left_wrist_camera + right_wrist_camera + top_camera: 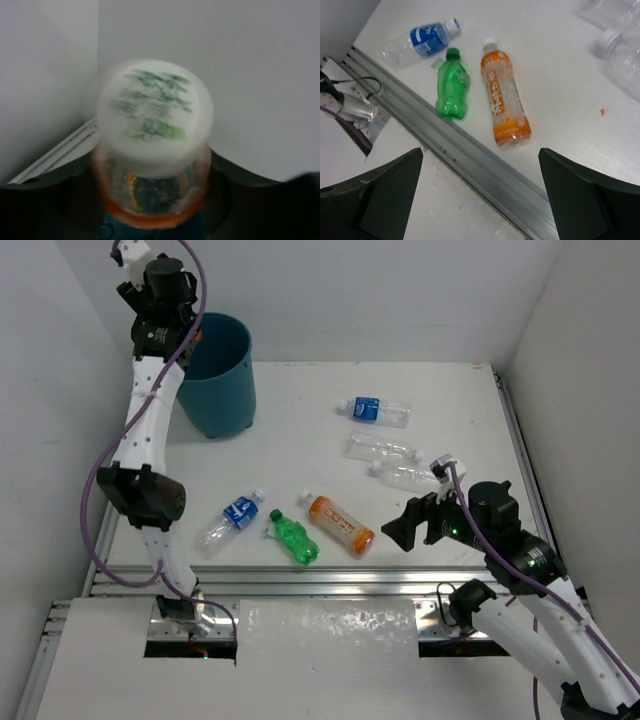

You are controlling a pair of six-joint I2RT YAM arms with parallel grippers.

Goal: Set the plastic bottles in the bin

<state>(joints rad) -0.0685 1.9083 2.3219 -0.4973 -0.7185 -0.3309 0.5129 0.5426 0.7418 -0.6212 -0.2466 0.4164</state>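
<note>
Your left claw [152,212] is pinching an orange bottle [155,115], raised by the rim of the blue bin [215,390]. The white cap has green print on it, too blurred to read. What lies inside the bin you cannot tell.

Your right claw [480,155] is spread wide with nothing in it, above the metal rail [445,137]. Just beyond lie a second orange bottle [502,100] with white writing too small to read, a green bottle [451,90] and a blue-label bottle [420,41]. Farther back lie another blue-label bottle [375,411], a clear bottle [385,448] and a second clear bottle [405,477].
</note>
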